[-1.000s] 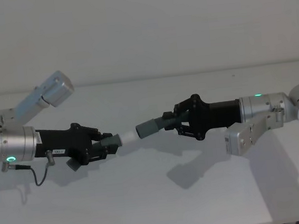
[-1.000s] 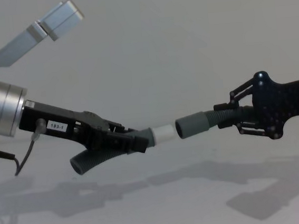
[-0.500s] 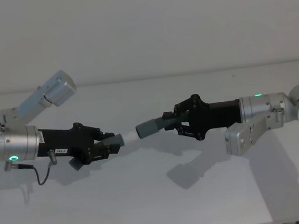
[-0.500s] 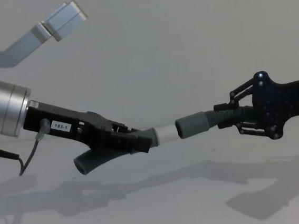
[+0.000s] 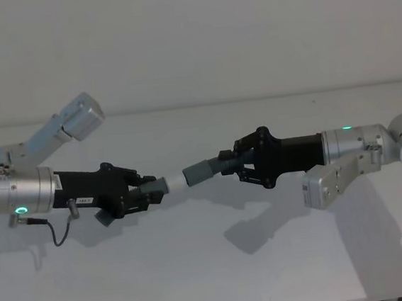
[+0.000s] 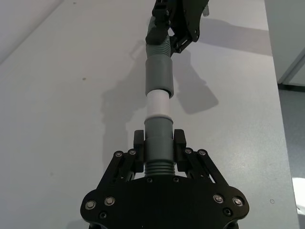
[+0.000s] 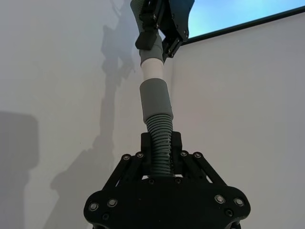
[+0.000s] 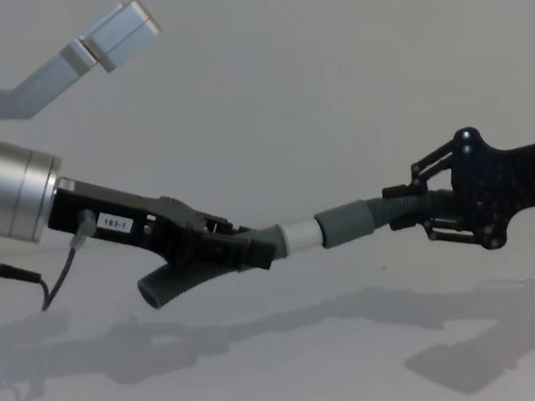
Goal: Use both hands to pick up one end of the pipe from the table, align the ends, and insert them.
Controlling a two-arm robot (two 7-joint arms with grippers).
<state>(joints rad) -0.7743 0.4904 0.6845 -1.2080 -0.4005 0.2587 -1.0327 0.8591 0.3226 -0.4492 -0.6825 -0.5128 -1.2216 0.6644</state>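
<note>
The left claw point(image 5: 148, 192), clamped on the ribbed hose piece point(image 8: 167, 284) that carries the white tip point(image 8: 299, 235), has edged to the right since a second ago. The tip now meets the mouth of the grey cuff point(image 8: 346, 223). The right claw point(image 5: 232, 163) grips the other hose piece point(image 7: 159, 131) and has not shifted. Both pieces hang above the surface point(image 5: 198, 264).

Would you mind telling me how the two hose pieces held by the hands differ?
The left hose piece ends in a narrow white tip; the right hose piece ends in a wider grey cuff. The left hose piece's tail droops below the left hand, whereas the right hose piece runs back into the right hand. Both are dark grey, ribbed and held above the table, ends meeting.
</note>
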